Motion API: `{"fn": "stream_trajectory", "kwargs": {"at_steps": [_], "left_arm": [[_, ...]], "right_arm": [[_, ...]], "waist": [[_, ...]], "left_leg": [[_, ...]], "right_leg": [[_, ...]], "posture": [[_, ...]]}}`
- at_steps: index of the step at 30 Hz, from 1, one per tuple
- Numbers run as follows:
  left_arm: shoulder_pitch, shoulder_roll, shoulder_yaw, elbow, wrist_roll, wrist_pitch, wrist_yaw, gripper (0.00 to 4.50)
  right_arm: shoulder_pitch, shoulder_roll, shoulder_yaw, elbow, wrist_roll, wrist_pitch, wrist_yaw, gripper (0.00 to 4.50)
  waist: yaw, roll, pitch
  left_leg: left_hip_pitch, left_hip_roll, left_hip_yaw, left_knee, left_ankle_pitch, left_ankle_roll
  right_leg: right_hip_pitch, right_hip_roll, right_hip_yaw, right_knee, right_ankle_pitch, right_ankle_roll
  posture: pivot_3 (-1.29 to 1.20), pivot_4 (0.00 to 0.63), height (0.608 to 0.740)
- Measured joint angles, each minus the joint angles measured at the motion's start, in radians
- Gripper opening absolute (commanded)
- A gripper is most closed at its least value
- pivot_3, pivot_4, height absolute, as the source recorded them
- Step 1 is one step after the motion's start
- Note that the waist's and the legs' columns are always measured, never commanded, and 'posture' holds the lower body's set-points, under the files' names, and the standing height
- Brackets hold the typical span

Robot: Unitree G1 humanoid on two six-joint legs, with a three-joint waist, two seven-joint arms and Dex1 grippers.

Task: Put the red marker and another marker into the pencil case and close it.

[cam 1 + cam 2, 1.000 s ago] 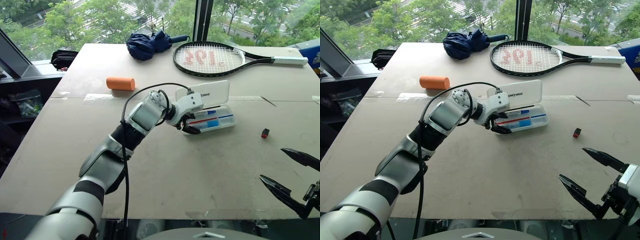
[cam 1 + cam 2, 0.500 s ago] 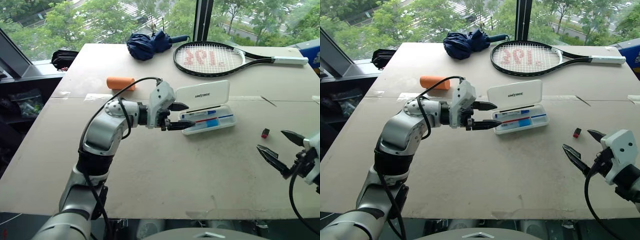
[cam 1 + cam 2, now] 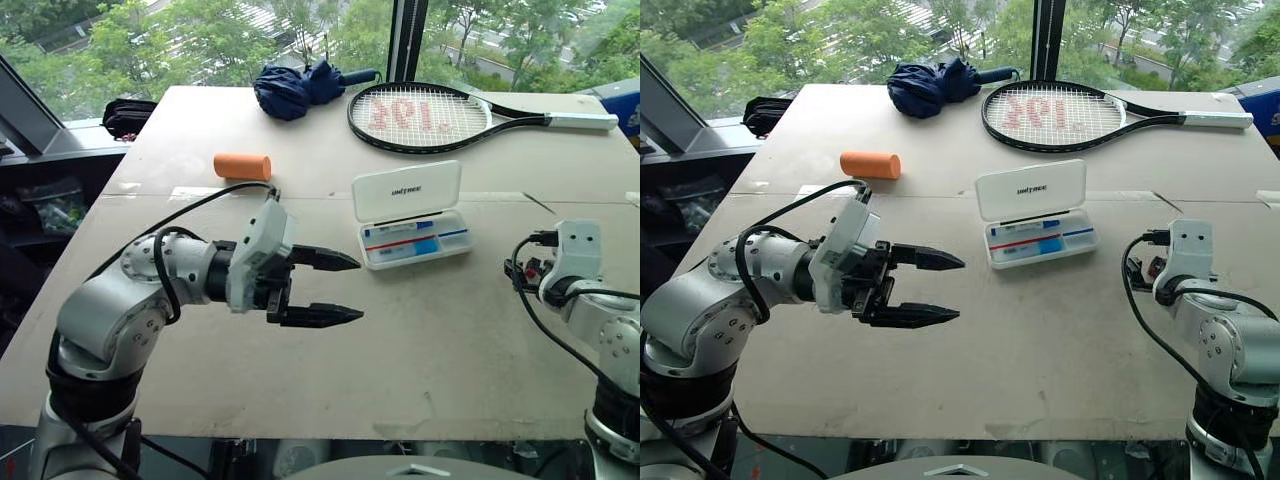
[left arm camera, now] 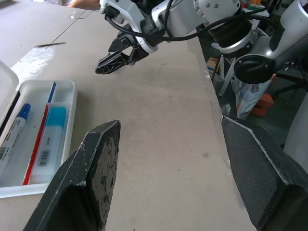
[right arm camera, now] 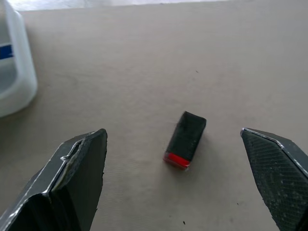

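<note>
Two markers are lying in the open case [image 3: 415,240]; left fingers [image 3: 322,288] are spread, empty, beside it; right fingers [image 5: 173,192] are spread over a small black-red piece [image 5: 185,138] on the worktop [image 3: 420,340].

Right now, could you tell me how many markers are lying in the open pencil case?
2 that I can make out: a blue-capped marker along the hinge side of the pencil case, and a slim red marker beside it. A light-blue block lies alongside them.
</note>
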Motion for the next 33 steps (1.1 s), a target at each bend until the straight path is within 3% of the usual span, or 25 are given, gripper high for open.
{"fn": "stream_trajectory", "kwargs": {"at_steps": [1,2,5,10,14,19,21,23,28,33], "left_arm": [[0.000,0.000,0.000,-0.003,-0.007,0.001,0.005,3.41],[0.000,0.001,0.000,-0.012,-0.017,0.003,0.015,3.41],[0.000,0.013,-0.001,-0.031,-0.052,0.011,0.033,3.41],[0.001,0.027,-0.008,-0.031,-0.062,0.011,0.067,3.41],[0.018,0.026,-0.008,-0.032,-0.089,0.018,0.125,3.41],[0.067,0.042,-0.004,-0.035,-0.096,0.017,0.170,3.41],[0.092,0.058,0.012,-0.036,-0.096,0.014,0.175,3.41],[0.107,0.073,0.032,-0.038,-0.095,0.010,0.179,3.41],[0.136,0.085,0.070,-0.066,-0.118,0.007,0.208,3.41],[0.180,0.091,0.109,-0.106,-0.152,0.011,0.261,3.41]], "right_arm": [[0.000,0.005,-0.001,0.004,-0.009,0.006,-0.003,3.42],[-0.002,0.009,-0.001,0.005,-0.016,0.010,-0.003,3.27],[-0.002,0.017,-0.018,0.008,-0.036,0.009,0.009,2.26],[0.004,0.001,-0.015,0.016,-0.050,-0.010,0.067,0.05],[0.047,-0.119,0.013,0.031,-0.048,-0.091,0.192,0.05],[0.076,-0.390,0.155,0.046,-0.014,-0.323,0.544,0.05],[0.059,-0.562,0.297,0.104,-0.050,-0.502,0.761,0.05],[0.007,-0.646,0.406,0.163,-0.098,-0.621,0.896,0.05],[-0.251,-0.644,0.644,0.434,-0.278,-0.912,1.121,0.05],[-0.423,-0.562,0.729,0.619,-0.340,-1.049,1.255,0.05]], "waist": [[0.000,0.000,0.000],[-0.001,0.000,0.000],[-0.003,0.000,0.000],[-0.008,0.000,0.000],[-0.011,0.001,0.000],[-0.026,0.002,0.001],[-0.030,0.002,0.001],[-0.030,0.001,0.001],[-0.026,0.000,0.003],[-0.025,0.000,0.003]], "left_leg": [[0.000,0.000,0.000,0.000,0.000,0.000],[0.000,0.000,0.000,0.000,0.000,0.000],[0.000,0.000,0.000,0.000,0.000,0.000],[0.001,0.000,0.000,-0.001,0.000,0.000],[0.001,0.000,0.000,-0.001,0.000,0.000],[0.002,0.002,0.000,-0.002,0.000,0.001],[0.002,0.002,0.001,-0.003,0.000,0.001],[0.003,0.003,0.001,-0.003,0.000,0.001],[0.001,0.003,0.001,-0.003,0.000,0.000],[-0.001,0.003,0.002,-0.003,0.000,-0.001]], "right_leg": [[0.000,0.000,0.000,0.000,0.000,0.000],[-0.001,0.000,0.000,0.001,0.000,0.000],[0.000,0.001,0.000,0.001,0.000,0.000],[0.000,0.001,0.000,0.001,0.000,0.000],[0.000,0.001,0.000,0.001,0.000,0.000],[0.000,0.002,0.000,0.000,0.000,0.000],[-0.001,0.002,0.000,0.000,0.000,0.000],[-0.001,0.002,-0.001,0.000,0.000,0.000],[-0.002,0.002,0.000,-0.001,0.000,0.000],[-0.004,0.001,0.001,-0.001,0.000,0.000]], "posture": [[0.00,0.150,0.730],[0.00,0.150,0.730],[0.00,0.150,0.730],[0.00,0.150,0.730],[0.00,0.150,0.730],[0.00,0.150,0.730],[0.00,0.150,0.730],[0.00,0.150,0.730],[0.00,0.150,0.730],[0.00,0.150,0.730]]}}
